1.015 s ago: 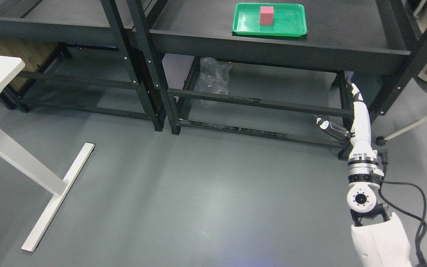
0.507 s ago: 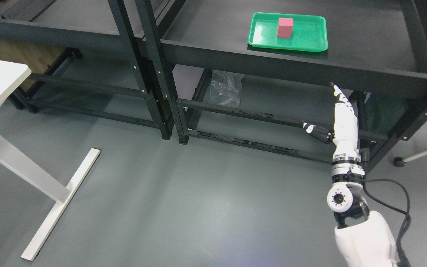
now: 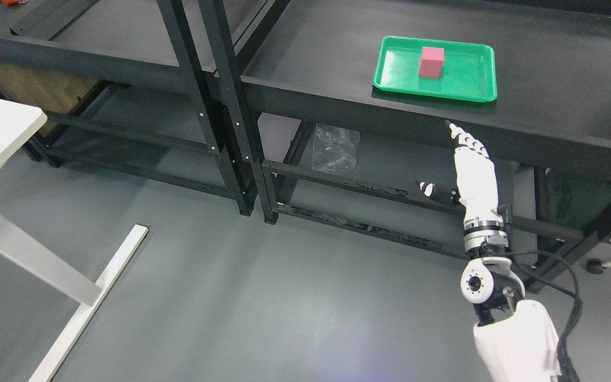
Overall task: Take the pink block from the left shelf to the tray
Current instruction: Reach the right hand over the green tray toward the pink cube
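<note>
Change: camera view had shifted, and the right hand had moved sideways and slightly down.
Block: pink block stood in the green tray; likely light and rigid, best pinched across opposite flat sides.
Hand: fingers straight, apart, holding nothing, below the tray.

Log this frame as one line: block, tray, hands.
pink block: upright inside green tray on shelf | right hand: open, empty, below shelf edge | left hand: not in view
</note>
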Controlling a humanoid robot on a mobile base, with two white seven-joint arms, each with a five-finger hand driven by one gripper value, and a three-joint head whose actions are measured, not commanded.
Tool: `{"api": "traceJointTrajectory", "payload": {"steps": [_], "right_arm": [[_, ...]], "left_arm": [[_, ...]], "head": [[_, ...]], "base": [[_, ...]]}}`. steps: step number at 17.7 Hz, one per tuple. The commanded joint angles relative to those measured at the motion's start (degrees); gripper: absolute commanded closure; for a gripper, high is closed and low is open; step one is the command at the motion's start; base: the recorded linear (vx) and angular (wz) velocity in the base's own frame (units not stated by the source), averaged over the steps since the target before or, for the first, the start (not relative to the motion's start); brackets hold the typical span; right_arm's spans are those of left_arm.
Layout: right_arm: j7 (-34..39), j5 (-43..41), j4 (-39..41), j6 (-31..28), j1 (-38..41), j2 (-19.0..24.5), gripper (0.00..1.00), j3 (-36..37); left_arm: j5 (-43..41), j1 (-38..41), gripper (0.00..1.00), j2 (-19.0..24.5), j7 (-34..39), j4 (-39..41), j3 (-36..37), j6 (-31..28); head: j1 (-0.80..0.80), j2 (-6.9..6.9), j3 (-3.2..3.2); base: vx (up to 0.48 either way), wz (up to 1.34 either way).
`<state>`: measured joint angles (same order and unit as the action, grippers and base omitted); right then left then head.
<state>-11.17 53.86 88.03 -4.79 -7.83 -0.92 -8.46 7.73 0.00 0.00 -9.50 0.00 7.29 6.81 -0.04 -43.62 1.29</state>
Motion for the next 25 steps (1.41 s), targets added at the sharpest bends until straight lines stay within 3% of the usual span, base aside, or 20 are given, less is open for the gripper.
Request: {"api": "traceJointTrajectory", "payload": {"steps": [1,4,8,25], "right_arm": [[-14.9,18.0,1.8,-0.2,-1.4,-0.1,0.00,1.4],[-14.9,17.3,1.8,-0.3,-1.1,-0.1,0.00,0.9],[-0.9,17.0,1.7,-0.3,-1.6,-0.1,0.01,1.3],[0.3,11.9,0.7,-0.3,-1.7,-0.1,0.01,2.0]], "left_arm": [[0.0,1.1,0.00,1.0,0.0,1.0,0.0,0.0],[0.0,1.1,0.00,1.0,0.0,1.0,0.0,0.0],[0.0,1.1,0.00,1.0,0.0,1.0,0.0,0.0],[0.0,1.1,0.00,1.0,0.0,1.0,0.0,0.0]], "head": [[0.00,0.00,0.00],[0.00,0.00,0.00],[0.00,0.00,0.00],[0.00,0.00,0.00]], "base": [[0.253,0.03],[0.235,0.00],[0.270,-0.04],[0.249,-0.07]]}}
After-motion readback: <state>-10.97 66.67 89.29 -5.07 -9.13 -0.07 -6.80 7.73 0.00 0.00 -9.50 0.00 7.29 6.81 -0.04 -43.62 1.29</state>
